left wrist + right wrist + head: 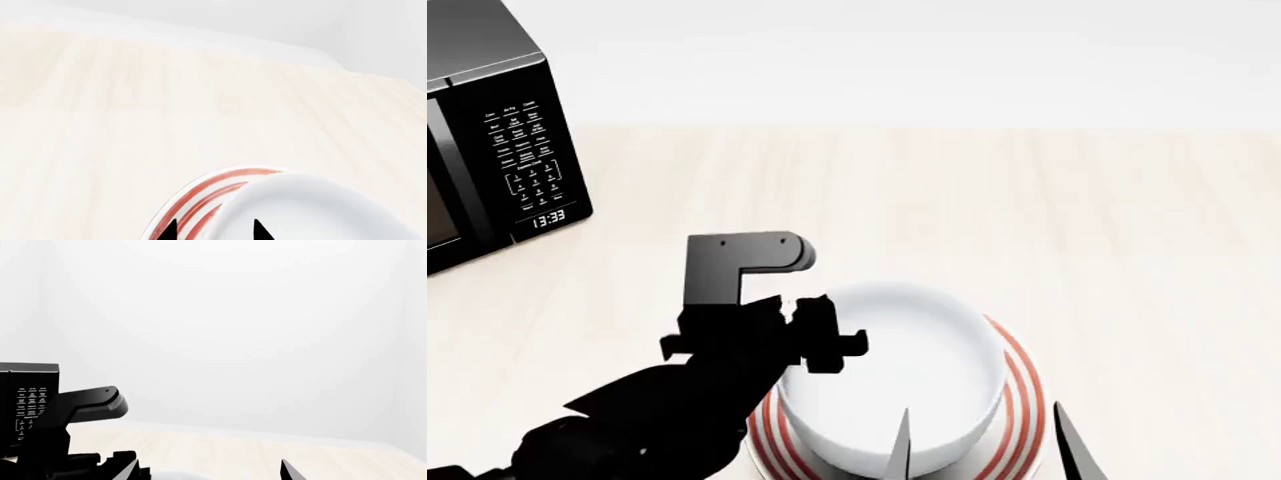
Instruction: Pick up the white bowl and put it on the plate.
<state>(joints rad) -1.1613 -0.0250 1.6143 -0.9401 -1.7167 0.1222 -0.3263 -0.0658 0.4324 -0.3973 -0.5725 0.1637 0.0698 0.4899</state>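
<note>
The white bowl (888, 385) stands upright on the plate (1028, 390), a flat white plate with red rings that show around the bowl's right and lower left sides. My left gripper (811, 338) is at the bowl's left rim. In the left wrist view, this gripper (215, 231) is open and straddles the rim, with one fingertip (169, 231) over the plate's red rings (200, 192) and the other over the bowl's inside (313, 210). My right gripper (985, 448) is open, its tips hanging over the near right part of the bowl and plate, holding nothing.
A black microwave (494, 150) stands at the table's far left, also seen in the right wrist view (27, 405). The pale wooden tabletop (1068, 220) stretches behind and to the right of the plate. A white wall lies beyond it.
</note>
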